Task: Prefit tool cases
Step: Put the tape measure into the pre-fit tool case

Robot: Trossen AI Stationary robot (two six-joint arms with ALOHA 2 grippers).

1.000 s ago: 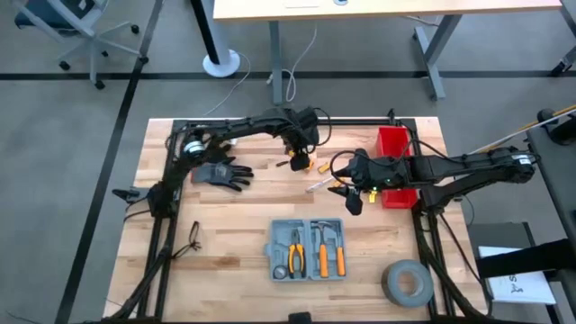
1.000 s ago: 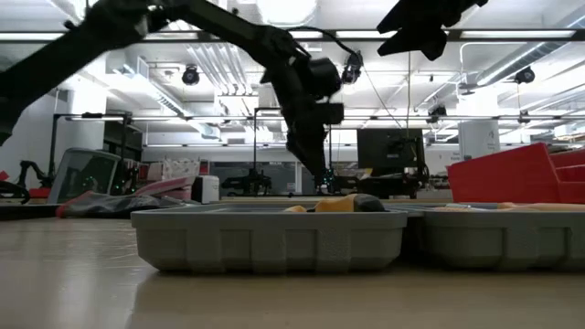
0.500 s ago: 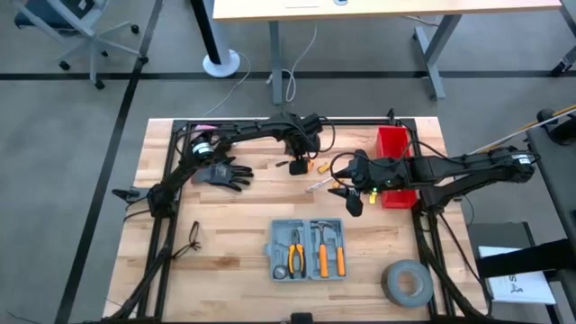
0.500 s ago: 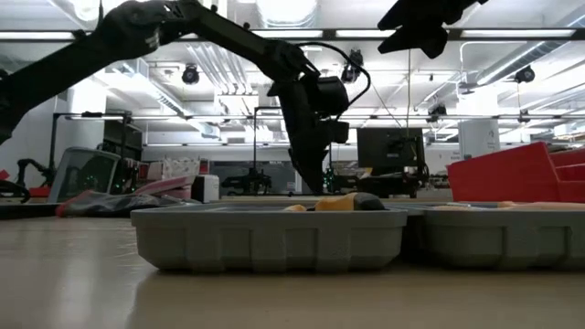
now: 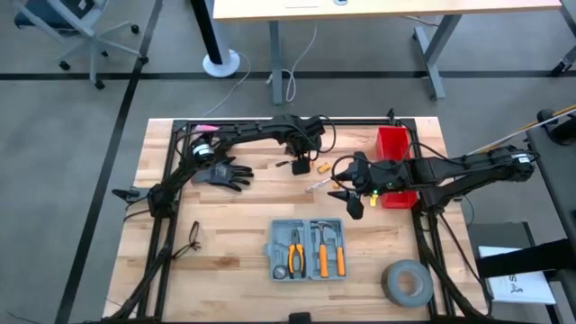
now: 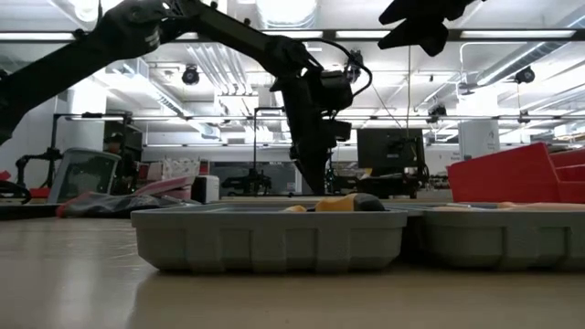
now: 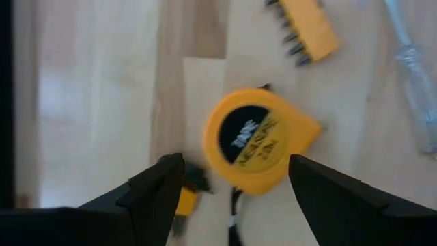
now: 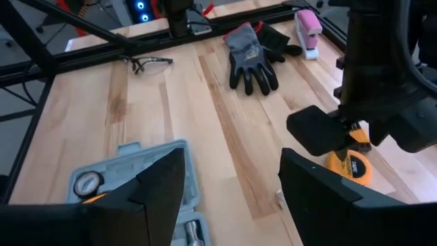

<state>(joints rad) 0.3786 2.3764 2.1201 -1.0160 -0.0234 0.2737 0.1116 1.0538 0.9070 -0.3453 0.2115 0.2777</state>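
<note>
Bare wood separates the glove (image 5: 222, 174) from the case (image 5: 310, 249) (glasses (image 5: 193, 236) aside).

The tape measure (image 7: 258, 140) is yellow with a black face; the tool case (image 5: 309, 249) is grey-blue, the bin (image 5: 392, 144) red.

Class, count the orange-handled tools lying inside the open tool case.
3. In the tool case: pliers in the left half, and two orange-handled tools side by side in the right half. Smaller pieces may be hidden in the slots.
</note>
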